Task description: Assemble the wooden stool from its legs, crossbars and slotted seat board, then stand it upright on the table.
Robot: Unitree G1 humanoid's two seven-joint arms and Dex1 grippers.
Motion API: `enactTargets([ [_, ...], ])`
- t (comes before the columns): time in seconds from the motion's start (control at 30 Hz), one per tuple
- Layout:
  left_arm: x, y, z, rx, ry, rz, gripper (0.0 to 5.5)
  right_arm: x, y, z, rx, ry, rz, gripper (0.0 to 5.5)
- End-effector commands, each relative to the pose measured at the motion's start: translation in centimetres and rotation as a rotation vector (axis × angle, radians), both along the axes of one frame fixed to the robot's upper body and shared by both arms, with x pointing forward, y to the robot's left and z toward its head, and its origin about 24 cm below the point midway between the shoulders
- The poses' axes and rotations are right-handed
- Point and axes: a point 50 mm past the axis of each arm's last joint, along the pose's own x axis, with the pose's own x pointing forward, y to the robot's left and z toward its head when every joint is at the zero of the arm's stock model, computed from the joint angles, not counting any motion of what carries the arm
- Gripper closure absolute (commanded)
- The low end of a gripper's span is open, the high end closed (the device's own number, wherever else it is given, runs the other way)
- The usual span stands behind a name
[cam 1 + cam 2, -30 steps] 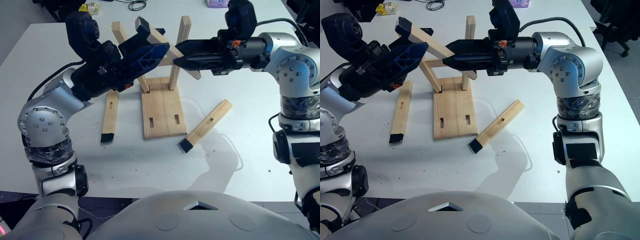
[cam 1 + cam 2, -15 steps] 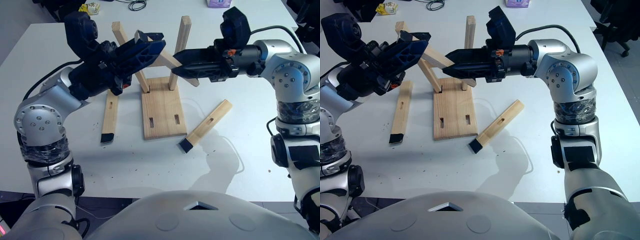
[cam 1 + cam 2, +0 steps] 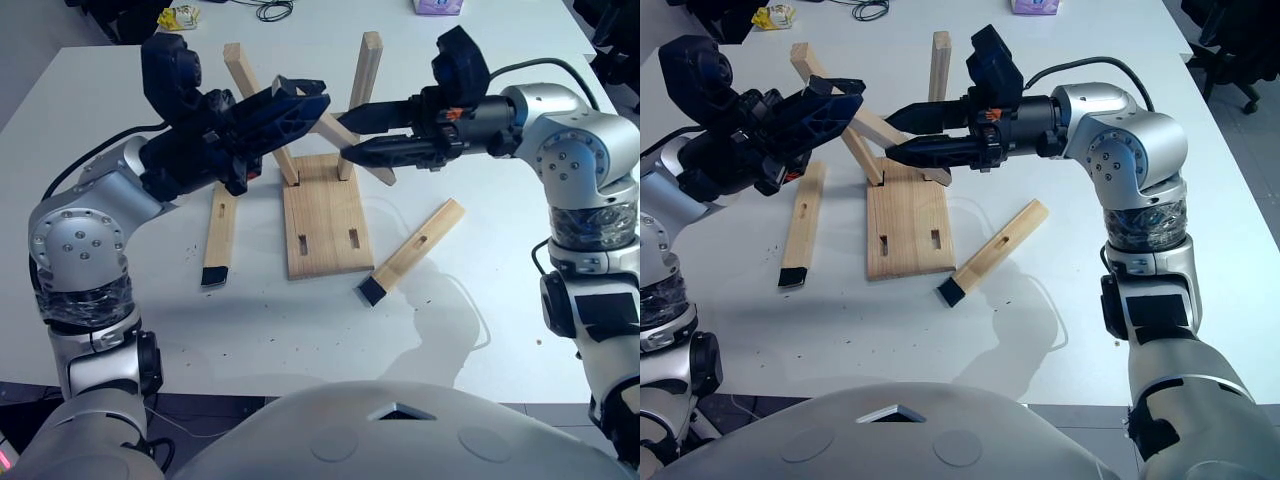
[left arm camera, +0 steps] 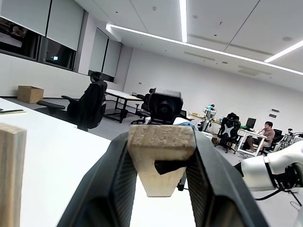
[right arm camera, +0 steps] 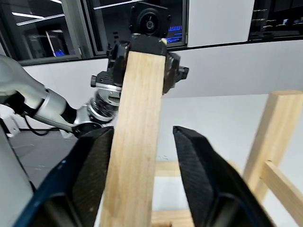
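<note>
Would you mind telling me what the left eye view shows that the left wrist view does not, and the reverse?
Only the left eye view: the slotted seat board lying on the table, with the left loose leg and the right loose leg lying beside it. Only the left wrist view: ceiling light strips and office chairs in the room behind. Both: the left gripper shut on a wooden piece, and the right gripper beyond it.

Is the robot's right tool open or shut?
Open. The right tool has its fingers spread apart, with the wooden bar between them and a gap showing beside the bar in the right wrist view.
</note>
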Motion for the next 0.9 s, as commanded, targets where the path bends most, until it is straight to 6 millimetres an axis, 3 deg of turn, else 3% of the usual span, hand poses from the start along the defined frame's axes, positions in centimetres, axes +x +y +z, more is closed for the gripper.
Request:
enactTargets([
  [0.03,0.3,0.6,-0.6,0.064,-0.001,0.003,4.17,0.4,-1.2,-0.8,-0.039,-0.013,-0.069,2.57],
  [0.2,1.0,2.4,-2.6,0.234,-0.001,0.037,4.17,0.9,-3.8,-1.5,-0.052,-0.031,-0.214,2.1],
  [0.43,2.5,9.2,-4.4,0.648,-0.109,0.193,4.17,0.7,-8.2,-0.9,0.066,-0.134,-0.516,2.1],
  [0.67,2.3,12.6,-4.4,0.829,-0.181,0.148,4.18,-0.3,-8.5,-1.4,0.127,-0.157,-0.619,2.1],
  [0.9,3.5,15.5,-4.3,0.928,-0.221,0.228,4.18,-0.5,-8.3,-1.9,0.127,-0.148,-0.623,2.1],
])
